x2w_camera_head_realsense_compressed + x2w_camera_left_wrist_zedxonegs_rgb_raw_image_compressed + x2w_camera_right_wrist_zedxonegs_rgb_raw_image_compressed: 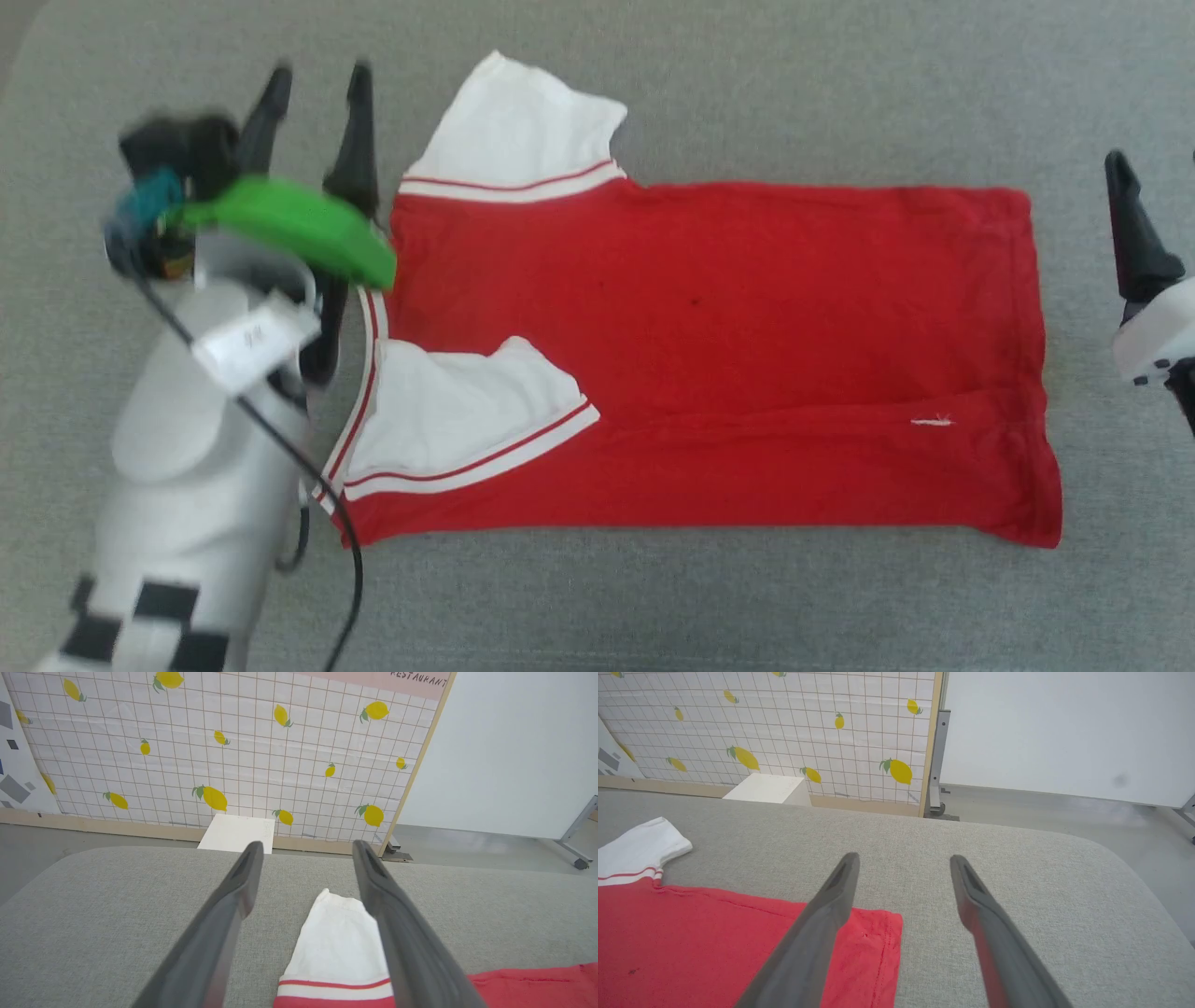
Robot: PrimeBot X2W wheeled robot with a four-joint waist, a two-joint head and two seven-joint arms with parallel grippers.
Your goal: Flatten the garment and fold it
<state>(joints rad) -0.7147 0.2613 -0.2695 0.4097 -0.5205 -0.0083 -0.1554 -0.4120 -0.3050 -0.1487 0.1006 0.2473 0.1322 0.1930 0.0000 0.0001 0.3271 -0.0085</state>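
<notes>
While the garment [709, 355] lies across the grey padded surface [747, 607] in front of me, both my grippers have their fingers spread apart with nothing clamped between them. The garment is a red shirt with only its near side folded in lengthwise, collar end towards my left and hem towards my right. One white sleeve [523, 121] with red-and-white trim sticks out from the far edge at the collar end; the other white sleeve [457, 420] is folded over onto the red body near my side. A small white mark [932, 422] sits close to the hem. My left gripper [317, 89] is just beside the collar end, and in the left wrist view the far sleeve shows flat on the surface between its fingers. My right gripper [904, 859] is near the far hem corner, over bare surface. Beyond stand a lemon-print panel [233, 742] and a white box [236, 833].
</notes>
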